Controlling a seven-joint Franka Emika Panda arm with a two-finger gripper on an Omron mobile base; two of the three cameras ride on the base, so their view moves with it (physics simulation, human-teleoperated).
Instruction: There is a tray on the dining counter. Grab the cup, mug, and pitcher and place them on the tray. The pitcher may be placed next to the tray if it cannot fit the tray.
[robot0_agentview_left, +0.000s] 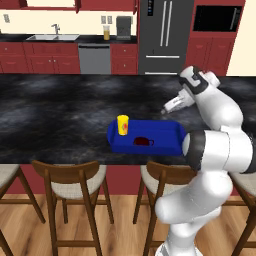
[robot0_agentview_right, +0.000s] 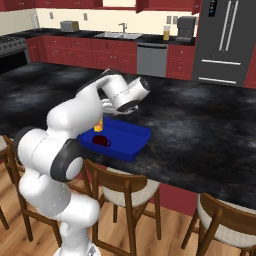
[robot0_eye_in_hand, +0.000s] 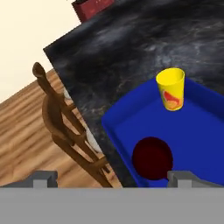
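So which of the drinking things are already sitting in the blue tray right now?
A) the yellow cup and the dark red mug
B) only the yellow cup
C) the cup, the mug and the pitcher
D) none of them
A: the yellow cup and the dark red mug both stand inside the blue tray, while the pitcher is still on the far back counter.

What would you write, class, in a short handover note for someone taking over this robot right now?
Gripper: open, holding nothing, above the near edge of the tray.
Cup and mug: both upright inside the tray on the dining counter.
Pitcher: standing on the far counter beside the coffee machine.
Done: cup and mug placed.
Left: fetch the pitcher and set it on or beside the tray.
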